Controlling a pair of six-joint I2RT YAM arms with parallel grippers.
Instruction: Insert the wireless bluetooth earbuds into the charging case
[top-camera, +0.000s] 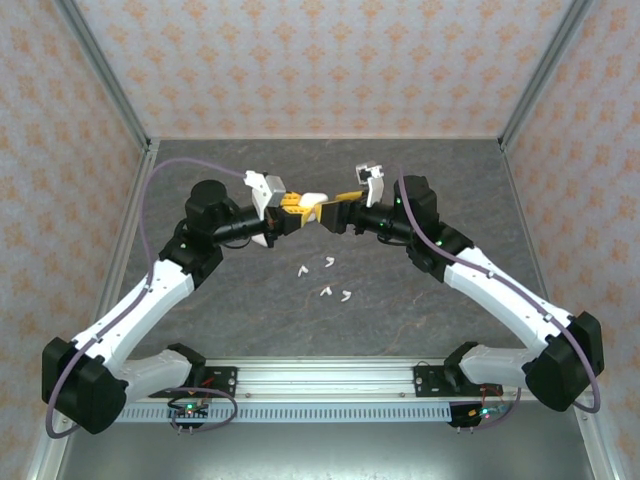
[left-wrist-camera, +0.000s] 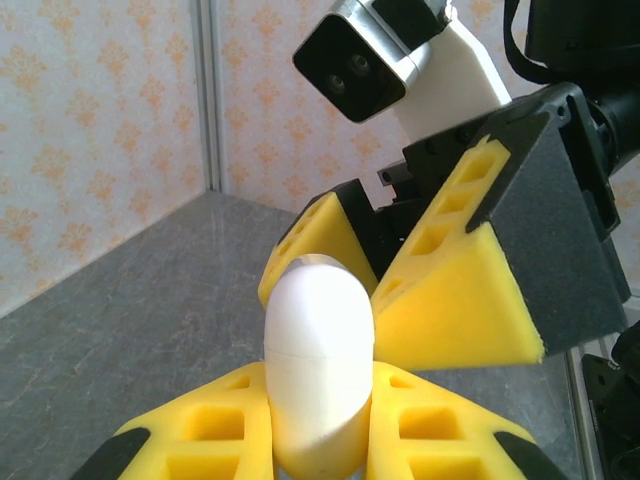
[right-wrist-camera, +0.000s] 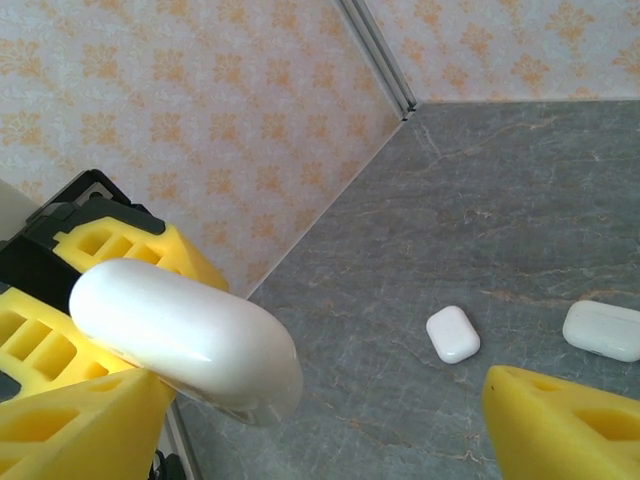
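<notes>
Grip on the charging case (left-wrist-camera: 320, 350) is what this step turns on. The left gripper (top-camera: 295, 205) holds the case in the air above the middle of the table (top-camera: 420, 330), its yellow fingers (left-wrist-camera: 200, 440) clamped tight on the lower half, below the faint lid seam (left-wrist-camera: 318, 352). The right gripper (top-camera: 338, 205) faces it with its jaws wide and nothing in them. They stand either side of the case's free rounded end, one finger close to the shell and the other well apart from it. As I judge it, the job now is to open the lid, so the right fingers should centre on that end before closing. They should take only the part above the seam, while the left hand stays firm so the smooth shell does not twist or squirt out. Four small white pieces (top-camera: 328, 262) lie on the table below, toward the arm bases. They are probably the earbuds, though from above they are too small to tell from cases. The right wrist view shows two rounded white cases (right-wrist-camera: 453, 333) on the grey surface, well apart from the grippers. Only the case's free end stands between the two grippers, and their fingers sit very close and could knock each other.
</notes>
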